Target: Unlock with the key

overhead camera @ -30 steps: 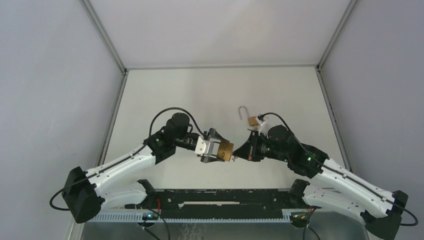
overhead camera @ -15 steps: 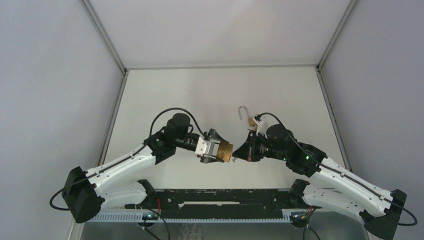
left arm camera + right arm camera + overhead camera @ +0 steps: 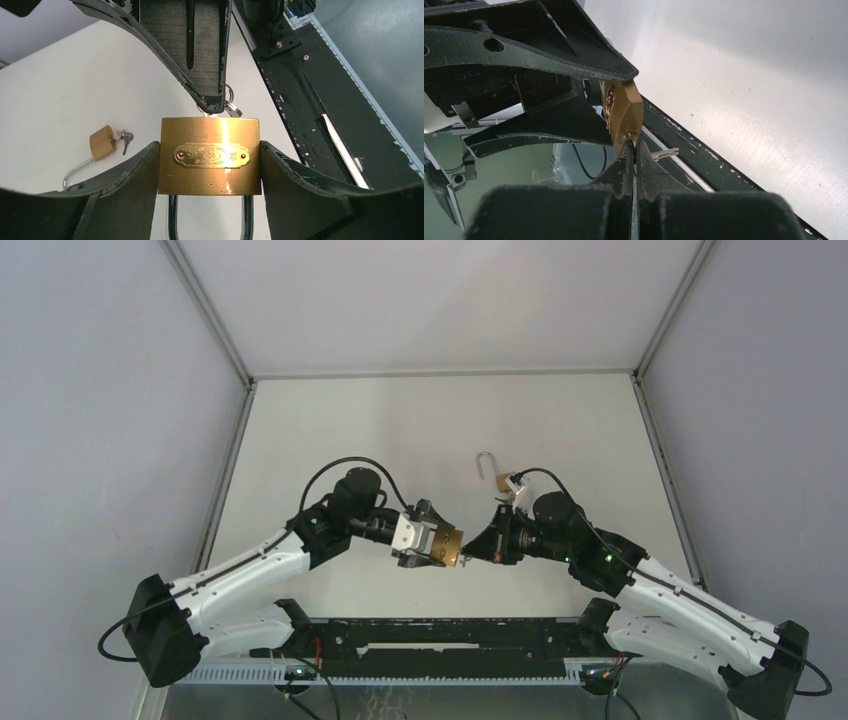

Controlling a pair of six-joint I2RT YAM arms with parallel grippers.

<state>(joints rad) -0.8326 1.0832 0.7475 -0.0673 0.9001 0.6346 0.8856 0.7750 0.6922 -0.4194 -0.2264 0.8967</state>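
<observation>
While left claw point(image 3: 441, 543) clamps padlock point(image 3: 210, 170), right claw's point(image 3: 634, 150) key point(image 3: 214, 111) touches it.

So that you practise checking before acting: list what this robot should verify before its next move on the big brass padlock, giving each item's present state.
1. Grip of left gripper on brass padlock sides: ok.
2. Hold of right gripper on key: ok.
3. Tip of key at keyhole: ok.
4. Depth of key: cannot tell.
5. Room for shackle to open: cannot tell, bow out of view.
6. Spare small padlock apart on table: ok.
</observation>
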